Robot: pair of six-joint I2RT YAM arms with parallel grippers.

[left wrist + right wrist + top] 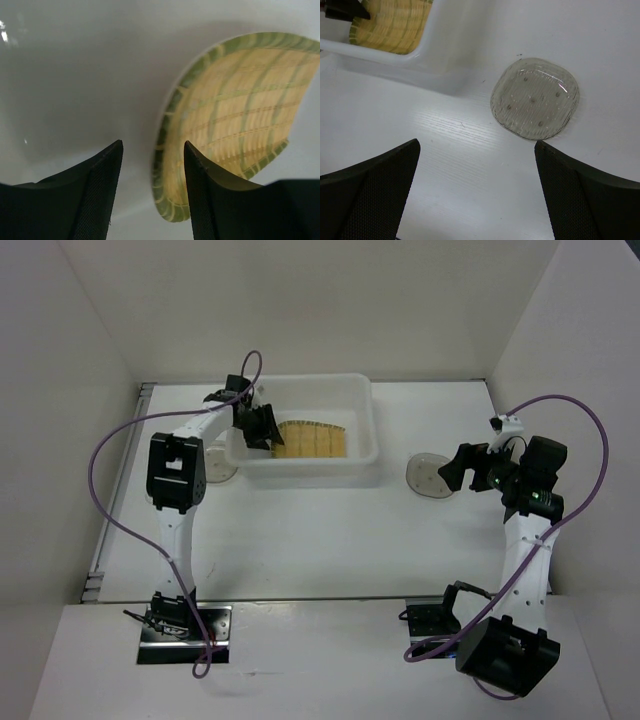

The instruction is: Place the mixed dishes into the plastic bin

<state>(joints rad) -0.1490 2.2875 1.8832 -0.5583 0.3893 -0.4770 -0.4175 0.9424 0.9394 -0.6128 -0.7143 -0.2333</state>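
Two arms are at work. At left of the overhead view, the left gripper (pixel 258 426) reaches down inside the bin (pixel 372 425), close to its left wall. Its wrist camera shows the fingers (pixel 100 190) spread with the plate's rim between them, poised above the bin floor (pixel 75 75). That floor is bare and pale from the upper left down to the fingertips. Just outside the bin's lower-left corner, a round dish (pixel 224 476) peeks out from under the arm's black elbow, only partly seen.

The plate (pixel 312 440) lies flat in the middle of the bin with its curved green rim (pixel 165 130) toward the left gripper. Whether the right-hand finger touches that rim cannot be told. In the overhead view the plate sits against the bin's lower wall, with open floor above it and to its right.

Right of the bin is a strip of bare table (pixel 330 540), then a grey dish (pixel 432 477) resting flat and well clear of the bin's lower-right corner. The right gripper (pixel 450 470) hovers at this dish's right edge. In the right wrist view its fingers (pixel 375 190) are set wide apart and empty, with the grey dish (pixel 535 97) above and between them and free table all round it. The bin's rounded corner (pixel 435 40) sits at upper left.
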